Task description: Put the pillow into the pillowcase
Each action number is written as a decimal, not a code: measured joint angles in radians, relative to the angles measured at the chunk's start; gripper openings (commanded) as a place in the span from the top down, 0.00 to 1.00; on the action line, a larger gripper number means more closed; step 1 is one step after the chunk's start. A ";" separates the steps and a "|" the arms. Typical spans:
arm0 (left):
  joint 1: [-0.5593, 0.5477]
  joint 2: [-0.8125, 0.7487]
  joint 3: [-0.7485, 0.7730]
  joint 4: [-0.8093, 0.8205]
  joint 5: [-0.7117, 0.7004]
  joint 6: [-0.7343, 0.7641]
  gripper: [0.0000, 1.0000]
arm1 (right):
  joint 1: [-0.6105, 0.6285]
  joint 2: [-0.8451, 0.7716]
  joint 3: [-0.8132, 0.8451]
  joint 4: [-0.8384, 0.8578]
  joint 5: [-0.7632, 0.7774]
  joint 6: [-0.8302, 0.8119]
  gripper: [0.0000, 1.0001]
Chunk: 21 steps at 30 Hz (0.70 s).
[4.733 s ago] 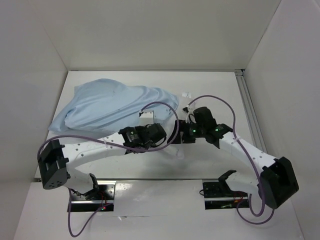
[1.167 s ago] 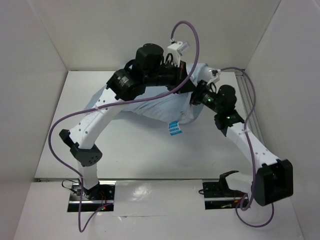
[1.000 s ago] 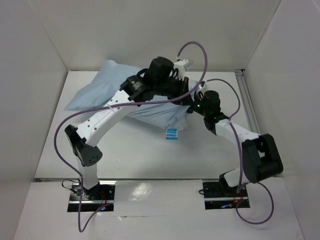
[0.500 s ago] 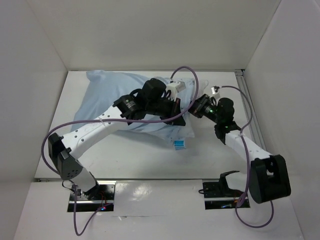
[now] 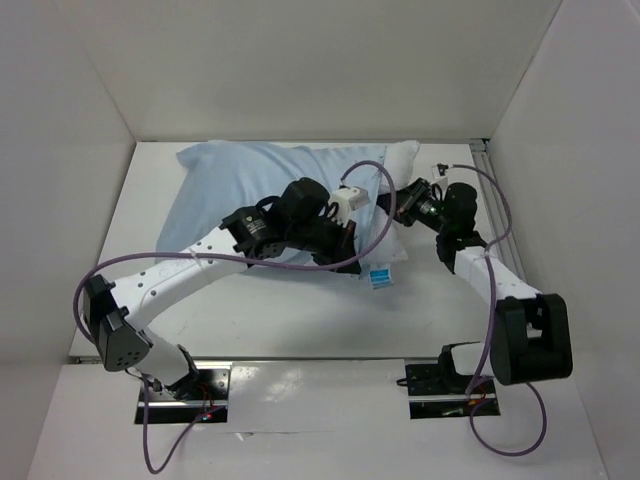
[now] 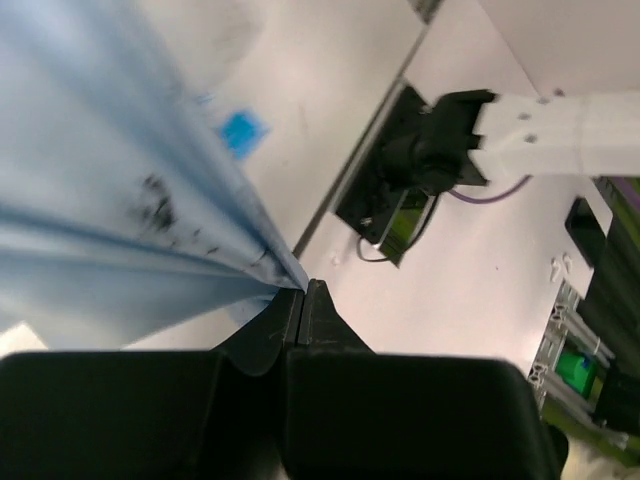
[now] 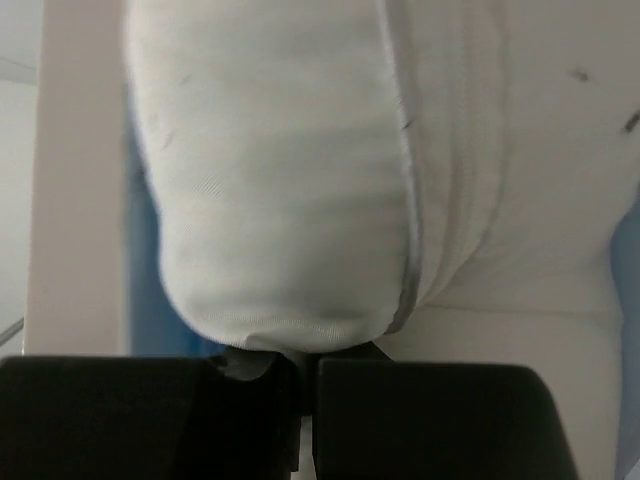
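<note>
The light blue pillowcase lies across the back of the table, bulging with the pillow inside. The white pillow shows only at the case's right end, and its blue-and-white tag hangs at the near right corner. My left gripper is shut on the pillowcase's near right edge. The left wrist view shows blue cloth pinched at the tips of that gripper. My right gripper is shut on the pillow's right end. In the right wrist view the white pillow bulges just above that gripper.
A metal rail runs along the table's right edge. White walls close the back and both sides. Purple cables loop over the cloth near both wrists. The arm base mounts sit at the near edge.
Both arms have lifted the bundle's right end above the table. The tag has shifted right.
</note>
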 measured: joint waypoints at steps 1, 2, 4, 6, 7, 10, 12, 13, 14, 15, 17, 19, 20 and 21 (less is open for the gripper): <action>-0.018 0.008 0.022 -0.005 0.003 0.003 1.00 | 0.019 0.029 0.005 -0.001 0.008 0.001 1.00; -0.047 0.027 0.061 -0.004 0.006 0.023 1.00 | 0.038 0.063 0.015 -0.005 0.013 0.001 1.00; -0.082 0.070 0.140 -0.032 0.004 0.057 1.00 | 0.068 0.120 0.049 -0.013 0.010 0.001 1.00; -0.094 0.115 0.203 -0.058 0.001 0.089 1.00 | 0.087 0.161 0.078 -0.013 0.005 0.011 1.00; -0.094 0.132 0.220 -0.068 0.001 0.101 1.00 | 0.090 0.175 0.083 -0.005 0.006 0.022 1.00; -0.097 0.174 0.249 -0.100 0.001 0.114 1.00 | 0.096 0.204 0.082 0.029 0.001 0.069 1.00; -0.099 0.198 0.256 -0.113 0.003 0.123 1.00 | 0.102 0.208 0.069 0.049 0.002 0.093 1.00; -0.100 0.211 0.258 -0.116 0.010 0.124 1.00 | 0.105 0.208 0.066 0.051 0.002 0.097 1.00; -0.099 0.224 0.259 -0.117 0.017 0.124 1.00 | 0.107 0.206 0.064 0.047 0.002 0.094 0.95; -0.097 0.233 0.259 -0.121 0.019 0.122 1.00 | 0.109 0.201 0.064 0.035 0.002 0.076 0.73; -0.086 0.245 0.253 -0.120 0.024 0.117 1.00 | 0.108 0.176 0.066 -0.034 0.017 0.025 0.47; -0.064 0.243 0.234 -0.113 0.032 0.100 1.00 | 0.108 0.115 0.076 -0.175 0.092 -0.067 0.16; -0.054 0.242 0.224 -0.108 0.040 0.094 1.00 | 0.108 0.077 0.084 -0.251 0.135 -0.114 0.13; -0.044 0.242 0.215 -0.106 0.049 0.088 1.00 | 0.106 0.035 0.090 -0.319 0.185 -0.155 0.11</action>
